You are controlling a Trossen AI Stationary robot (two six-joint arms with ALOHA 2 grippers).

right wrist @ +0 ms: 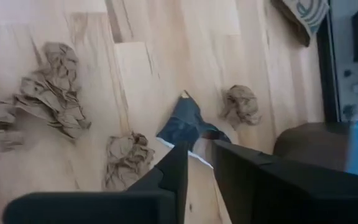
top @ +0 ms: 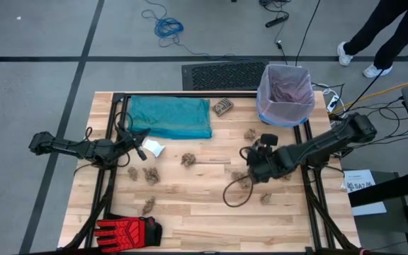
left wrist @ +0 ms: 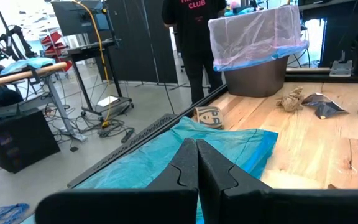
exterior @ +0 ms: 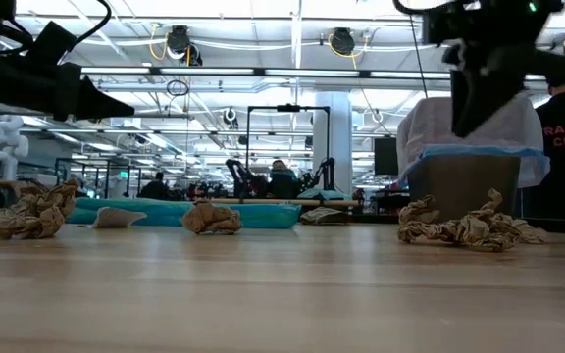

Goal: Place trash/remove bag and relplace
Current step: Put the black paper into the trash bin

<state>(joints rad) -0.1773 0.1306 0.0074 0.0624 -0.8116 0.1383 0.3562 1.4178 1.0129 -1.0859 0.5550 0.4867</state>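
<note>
The bin [top: 286, 113] stands on the table's far right corner, lined with the pale lilac bag [top: 287, 88], whose blue rim is folded over the bin's edge. The teal replacement bag [top: 170, 117] lies flat at the far left. Tan paper wads of trash [top: 188, 160] [top: 151, 175] [right wrist: 126, 158] [right wrist: 241, 102] lie scattered on the wood. My right gripper [right wrist: 199, 152] hangs above the table right of centre, slanting down, slightly open with nothing between its fingers. My left gripper [left wrist: 196, 155] is shut, level, near the teal bag's near left corner.
A red-and-black glove [top: 126, 230] lies at the near left edge. A crushed printed scrap [top: 223, 107] sits beside the teal bag. A dark blue-grey scrap [right wrist: 185, 127] lies just beyond my right fingers. A cable [top: 232, 191] loops under the right arm. A person stands behind the bin [left wrist: 194, 31].
</note>
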